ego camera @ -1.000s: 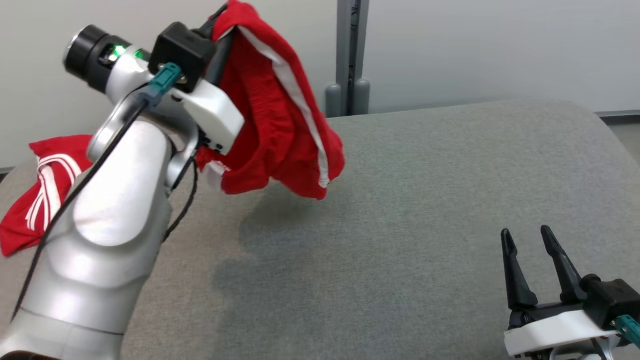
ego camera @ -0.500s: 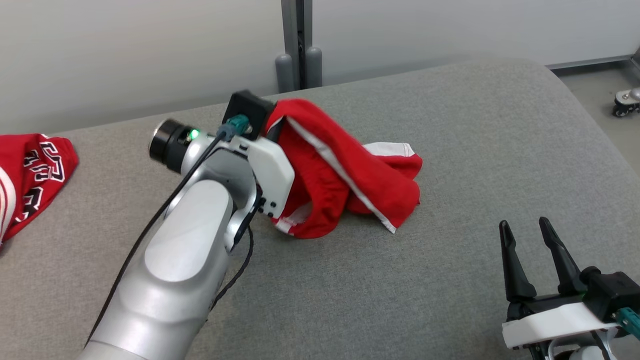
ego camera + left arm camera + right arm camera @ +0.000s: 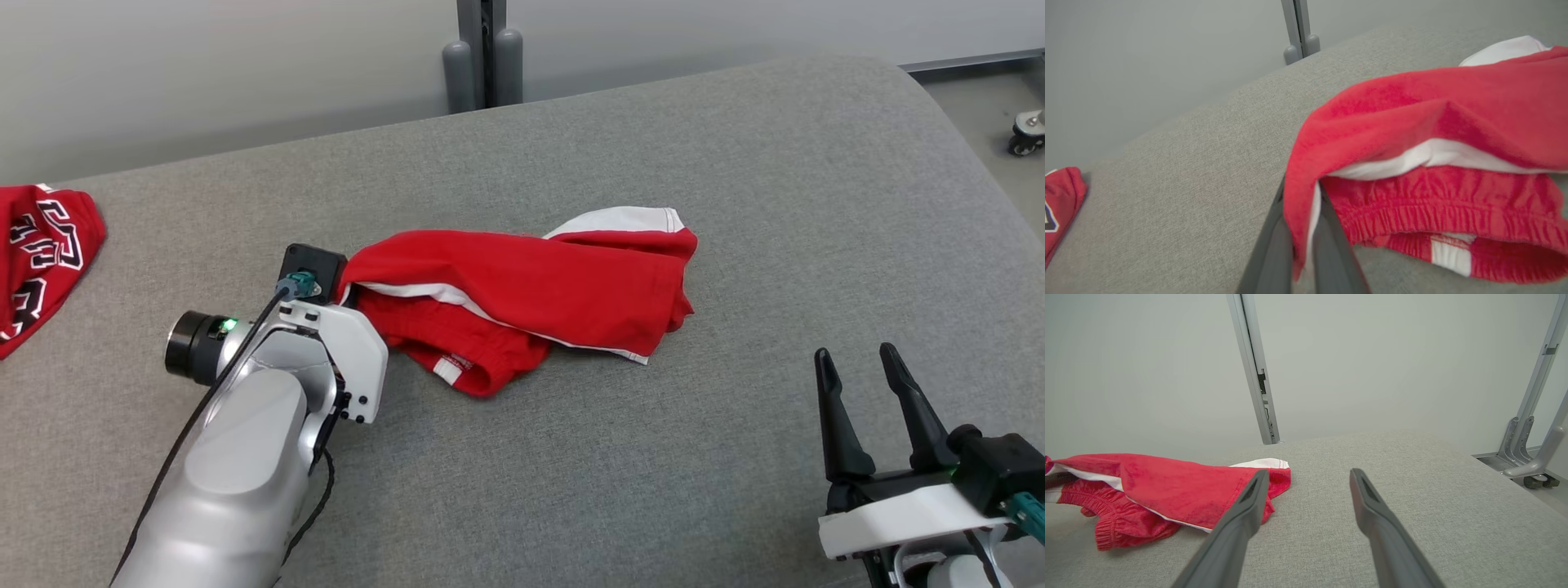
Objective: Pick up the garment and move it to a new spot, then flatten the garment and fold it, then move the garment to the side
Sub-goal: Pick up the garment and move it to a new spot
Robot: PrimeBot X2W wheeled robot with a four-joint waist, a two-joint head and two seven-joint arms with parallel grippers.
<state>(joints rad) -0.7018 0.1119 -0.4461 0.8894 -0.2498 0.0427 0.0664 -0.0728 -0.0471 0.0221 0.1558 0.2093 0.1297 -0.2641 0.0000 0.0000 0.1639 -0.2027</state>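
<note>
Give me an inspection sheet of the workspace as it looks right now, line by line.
Surface: grey padded surface, fabric-covered, no stains seen.
Job's things: red shorts with white trim, lying crumpled near the middle, not flattened or folded.
Clutter: second red garment with lettering, at the far left edge.
Grippers: left gripper shut on the waistband end of the shorts; right gripper open, empty, apart from the shorts at lower right.
Cables: black cable running along the left forearm to a teal plug; it hangs loose under the wrist.
Surroundings: grey post behind the surface, pale wall, caster wheel on the floor at far right.
</note>
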